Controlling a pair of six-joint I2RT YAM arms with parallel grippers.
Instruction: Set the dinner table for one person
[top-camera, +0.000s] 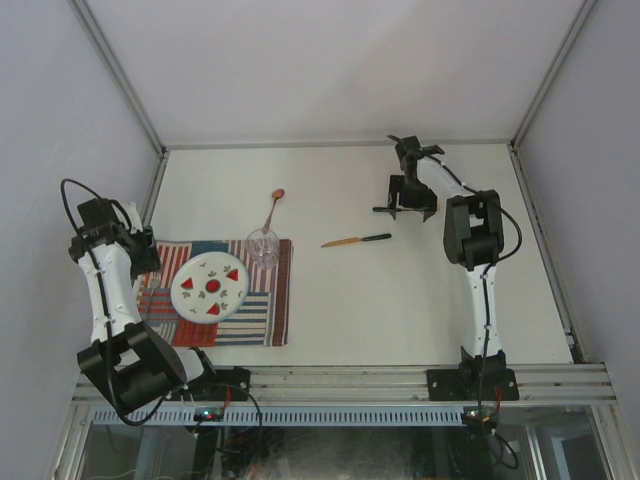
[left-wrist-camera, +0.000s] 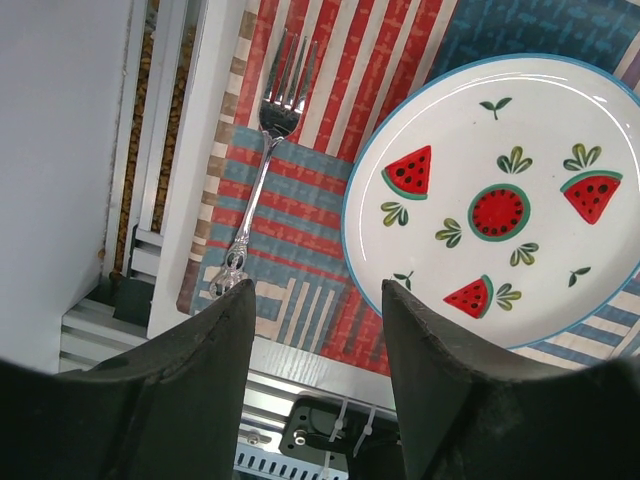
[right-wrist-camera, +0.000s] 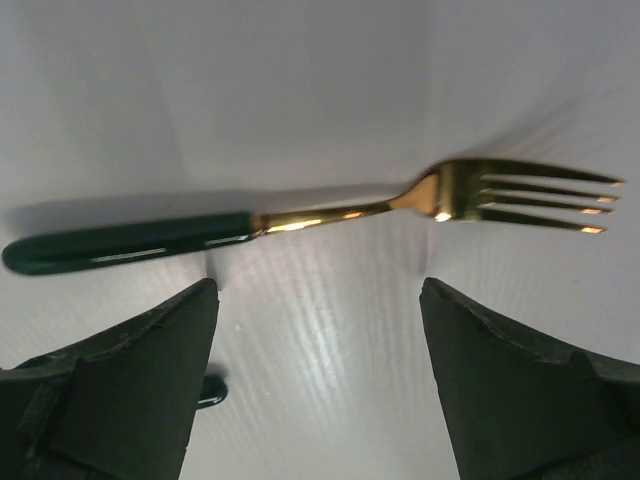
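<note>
The off-white dinner table (top-camera: 430, 300) carries a striped placemat (top-camera: 275, 300) at the left. On it lie a white plate with watermelon pictures (top-camera: 210, 287) and, left of the plate, a silver fork (left-wrist-camera: 262, 170). My left gripper (left-wrist-camera: 315, 290) hangs open and empty above the mat's far left corner, also seen in the top view (top-camera: 140, 252). My right gripper (right-wrist-camera: 315, 285) is open and empty, just short of a gold fork with a dark green handle (right-wrist-camera: 300, 222) that lies flat on the table. In the top view it (top-camera: 412, 205) is right of centre.
A clear glass (top-camera: 263, 247) stands on the mat's far right corner. A copper-coloured spoon (top-camera: 273, 206) lies beyond it. A knife with a gold blade and black handle (top-camera: 357, 240) lies mid-table, near the right gripper. Aluminium rails (top-camera: 350, 378) edge the table.
</note>
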